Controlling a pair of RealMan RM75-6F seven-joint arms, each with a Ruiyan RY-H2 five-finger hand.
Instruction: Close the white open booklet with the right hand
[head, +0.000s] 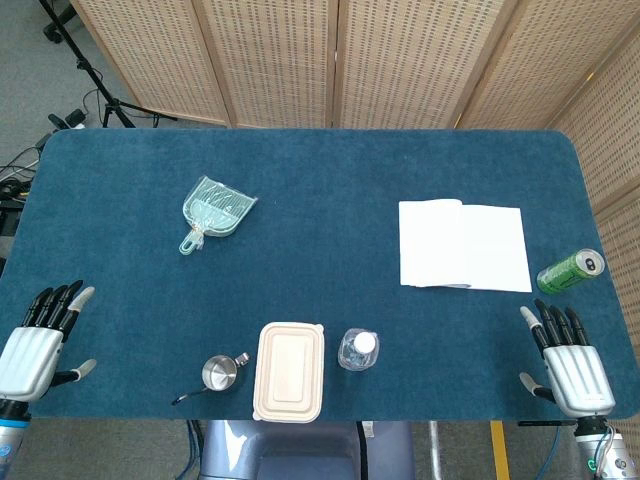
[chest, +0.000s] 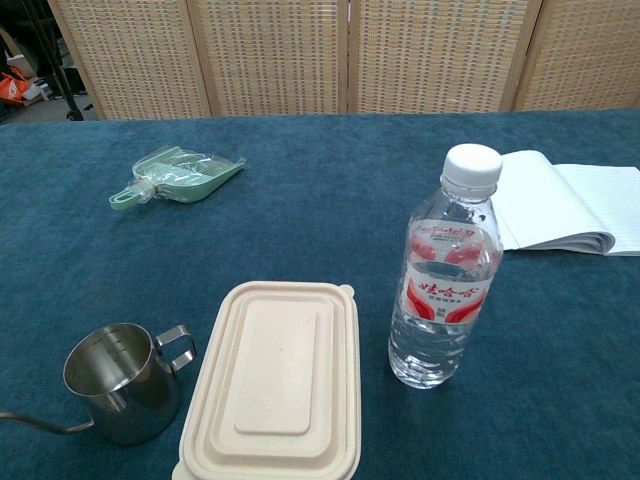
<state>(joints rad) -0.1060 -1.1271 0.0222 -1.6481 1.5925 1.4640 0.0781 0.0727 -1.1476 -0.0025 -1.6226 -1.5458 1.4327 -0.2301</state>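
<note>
Looks like a robot lab or recording studio, not a home. A table (head: 120, 330) w/ a dark blue felt cover fills the head view; woven folding screens (head: 340, 60) stand along its far edge, closing it off as a backdrop. At the far left corner, on grey floor, sit black tripod legs (head: 110, 100) and loose cables (head: 15, 170), i.e. camera or lighting gear. Props are unrelated household items spread apart: a green dustpan (head: 215, 212) towards the far left, a lidded food box (head: 290, 371), steel cup (head: 219, 374) and water bottle (head: 358, 350) along the near edge, a green can (head: 570, 271) by the right edge.
</note>
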